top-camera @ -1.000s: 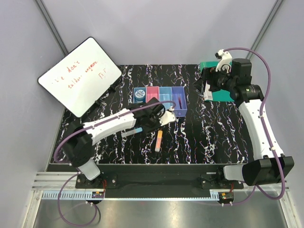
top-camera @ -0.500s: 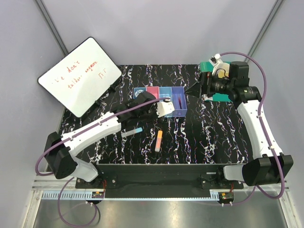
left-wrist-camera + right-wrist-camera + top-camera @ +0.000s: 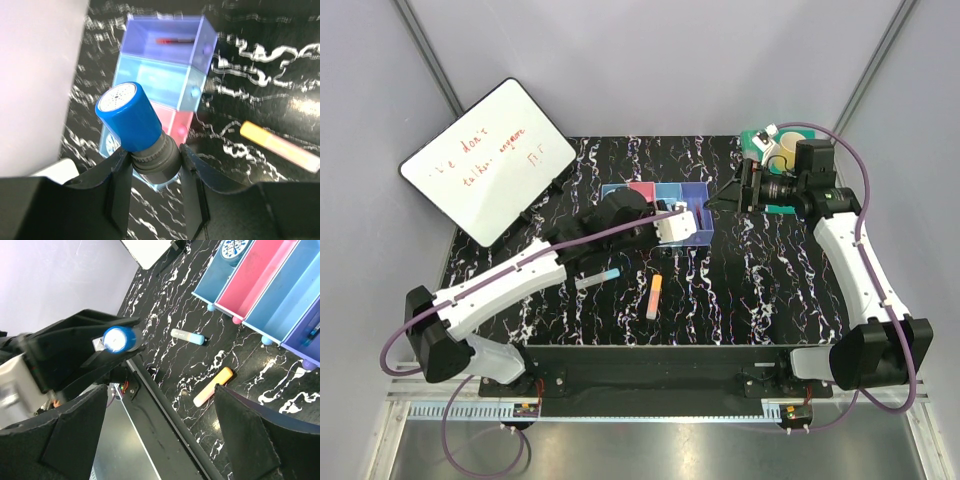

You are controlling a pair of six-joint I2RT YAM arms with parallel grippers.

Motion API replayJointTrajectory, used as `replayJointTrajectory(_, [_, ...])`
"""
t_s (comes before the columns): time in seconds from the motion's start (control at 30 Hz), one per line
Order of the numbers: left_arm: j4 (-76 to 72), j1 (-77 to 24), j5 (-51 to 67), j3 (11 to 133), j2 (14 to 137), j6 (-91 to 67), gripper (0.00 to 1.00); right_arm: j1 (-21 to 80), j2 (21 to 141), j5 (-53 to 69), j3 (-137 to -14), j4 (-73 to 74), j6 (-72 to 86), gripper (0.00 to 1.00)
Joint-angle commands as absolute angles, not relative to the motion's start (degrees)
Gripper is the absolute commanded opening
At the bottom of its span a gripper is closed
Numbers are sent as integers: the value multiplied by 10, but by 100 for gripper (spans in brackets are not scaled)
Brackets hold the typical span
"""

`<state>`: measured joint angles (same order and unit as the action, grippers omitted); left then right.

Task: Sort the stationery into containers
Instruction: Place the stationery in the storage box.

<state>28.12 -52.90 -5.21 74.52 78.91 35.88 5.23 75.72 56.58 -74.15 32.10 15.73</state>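
Observation:
My left gripper (image 3: 155, 156) is shut on a blue round bottle (image 3: 131, 119), gripping its grey end and holding it above the near left part of the bins (image 3: 159, 79). In the top view this gripper (image 3: 622, 216) covers the left bins (image 3: 665, 192). A red pen (image 3: 175, 40) lies in the purple bin. A round blue item (image 3: 235, 247) sits in the first light blue bin. The grey marker with cyan tip (image 3: 598, 277) and the orange-yellow bar (image 3: 654, 296) lie on the table in front. My right gripper (image 3: 720, 197) is open and empty, raised right of the bins.
A whiteboard (image 3: 488, 160) leans at the back left. A green book (image 3: 760, 172) with a yellow mug (image 3: 782, 152) sits at the back right, behind my right arm. The table's near edge rail (image 3: 165, 415) runs below the orange-yellow bar.
My left gripper has moved up and back from the table's middle to over the bins, with the blue bottle. My right gripper has swung left, off the green book towards the bins.

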Motion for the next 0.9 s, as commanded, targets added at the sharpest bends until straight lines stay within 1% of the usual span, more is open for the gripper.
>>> replayJointTrajectory(0.0, [221, -561, -37, 770, 764, 402, 0, 51, 754, 592, -737, 298, 176, 94])
replayJointTrajectory(0.3, [207, -598, -23, 793, 798, 440, 0, 51, 744, 593, -733, 294, 191, 94])
replayJointTrajectory(0.57, [197, -600, -18, 809, 837, 461, 0, 52, 733, 596, -722, 294, 204, 93])
replayJointTrajectory(0.87, [178, -600, -18, 793, 850, 466, 0, 52, 725, 595, -708, 287, 217, 92])
